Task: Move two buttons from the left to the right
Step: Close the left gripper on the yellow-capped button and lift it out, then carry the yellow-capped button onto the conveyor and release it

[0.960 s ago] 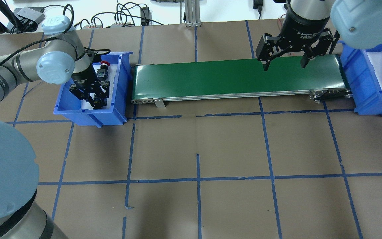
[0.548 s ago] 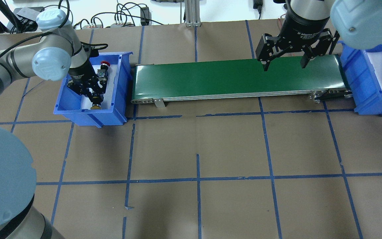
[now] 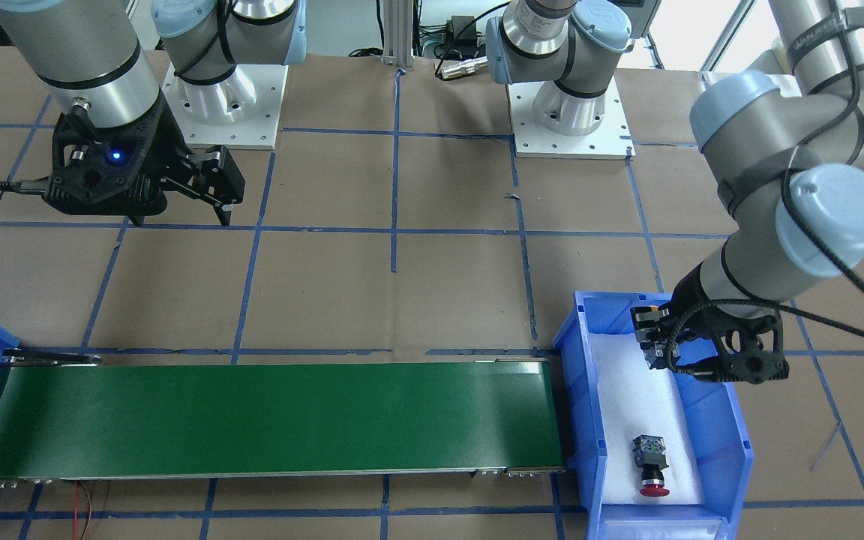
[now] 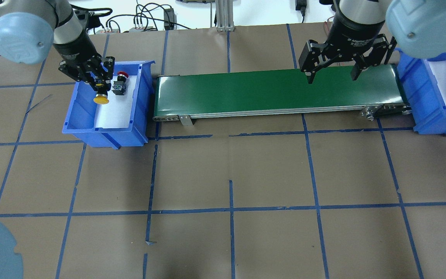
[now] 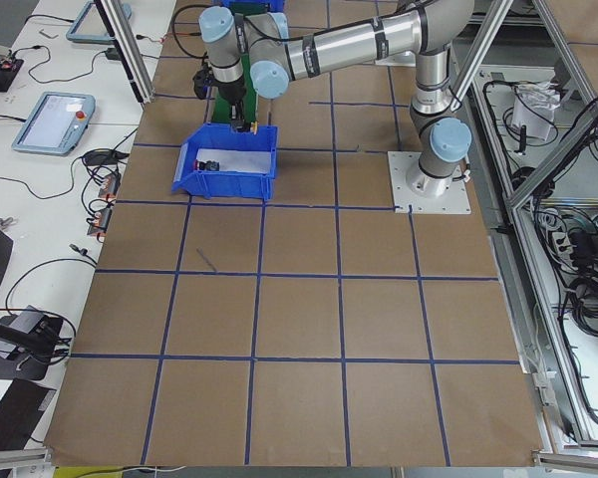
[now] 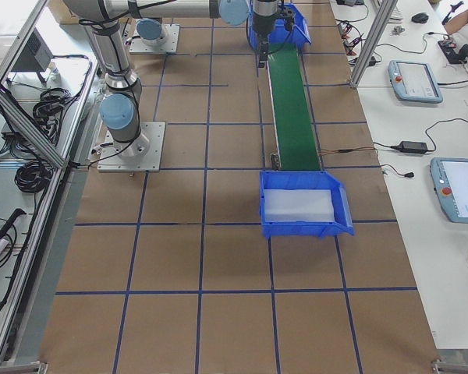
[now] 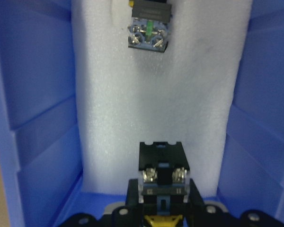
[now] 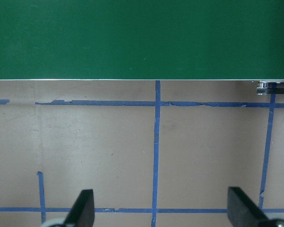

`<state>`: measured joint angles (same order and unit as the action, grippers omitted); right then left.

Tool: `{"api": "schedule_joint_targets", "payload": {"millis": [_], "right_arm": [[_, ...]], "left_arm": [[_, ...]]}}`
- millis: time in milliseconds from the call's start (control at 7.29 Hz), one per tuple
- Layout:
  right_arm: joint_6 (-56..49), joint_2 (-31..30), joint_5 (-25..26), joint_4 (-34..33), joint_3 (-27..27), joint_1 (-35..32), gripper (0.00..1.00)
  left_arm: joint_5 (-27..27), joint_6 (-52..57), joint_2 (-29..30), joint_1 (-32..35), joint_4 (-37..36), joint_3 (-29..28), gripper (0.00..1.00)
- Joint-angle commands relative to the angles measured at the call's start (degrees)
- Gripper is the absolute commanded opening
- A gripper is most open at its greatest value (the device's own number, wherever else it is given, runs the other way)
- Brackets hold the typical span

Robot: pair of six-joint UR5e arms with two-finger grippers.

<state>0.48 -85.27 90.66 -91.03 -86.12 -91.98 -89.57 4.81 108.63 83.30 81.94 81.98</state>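
One yellow button [image 4: 101, 100] tight in left pincer [image 4: 100, 85], cap clear overhead; right pincer [image 4: 332, 77] agape.

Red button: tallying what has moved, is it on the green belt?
No, the red button lies inside the blue bin, beside the belt.
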Motion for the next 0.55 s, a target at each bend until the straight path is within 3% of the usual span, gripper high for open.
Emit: {"api": "schedule_joint_targets", "payload": {"millis": [0, 274, 411], "right_arm": [[-0.1, 0.0, 0.0, 0.0, 0.0, 0.1, 1.00], [-0.1, 0.1, 0.0, 0.0, 0.0, 0.2, 1.00], [-0.1, 0.0, -0.1, 0.0, 0.0, 0.2, 1.00]], "left_arm": [[2.9, -9.1, 4.1, 7.7, -3.9, -3.7, 0.18], [2.7, -10.5, 11.5, 14.1, -12.8, -3.1, 0.18], [2.8, -10.3, 13.1, 14.6, -12.9, -2.8, 0.18]]}}
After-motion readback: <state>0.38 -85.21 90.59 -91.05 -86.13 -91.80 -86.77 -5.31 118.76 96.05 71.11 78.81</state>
